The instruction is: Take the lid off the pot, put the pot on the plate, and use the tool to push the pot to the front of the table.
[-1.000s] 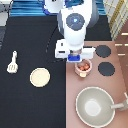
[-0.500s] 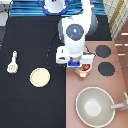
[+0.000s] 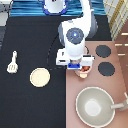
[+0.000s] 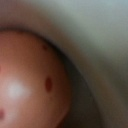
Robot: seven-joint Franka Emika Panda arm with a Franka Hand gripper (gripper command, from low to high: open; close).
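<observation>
Farthest to the exterior view's left of the tool lies the spatula (image 3: 12,62), on the black counter (image 3: 30,30) with its handle pointing to the view's top. The plate (image 3: 40,77) sits bare between spatula and tool, slightly toward the view's bottom. The tool (image 3: 81,66) hangs directly over the pot (image 3: 85,73), which stands on the stove top (image 3: 100,82) just at its left edge. I cannot tell whether the tool is open or closed. The lid cannot be made out separately. The wrist view fills with a pink spotted curve (image 4: 25,85).
</observation>
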